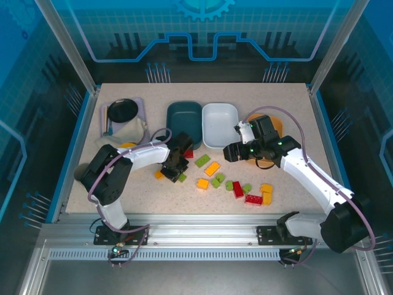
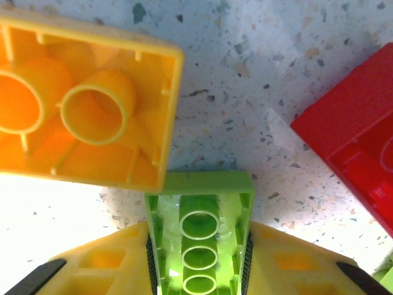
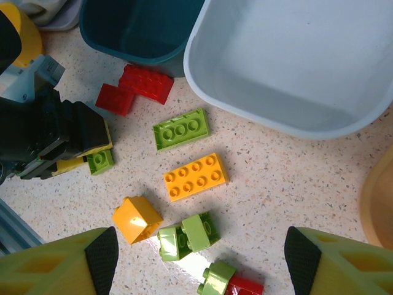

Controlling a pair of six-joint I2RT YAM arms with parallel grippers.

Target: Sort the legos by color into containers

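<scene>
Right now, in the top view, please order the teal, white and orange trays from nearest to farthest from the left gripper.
1. Dark teal tray, just behind the left gripper.
2. White tray, behind it, to the right.
3. Orange tray, far on the right side.

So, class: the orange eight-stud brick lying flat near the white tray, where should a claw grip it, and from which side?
Probably from straight above, pinching its two long sides across the short width. The orange brick lies flat, studs up, with bare table along both long sides. The green brick nearby stands apart, so there should be room.
</scene>
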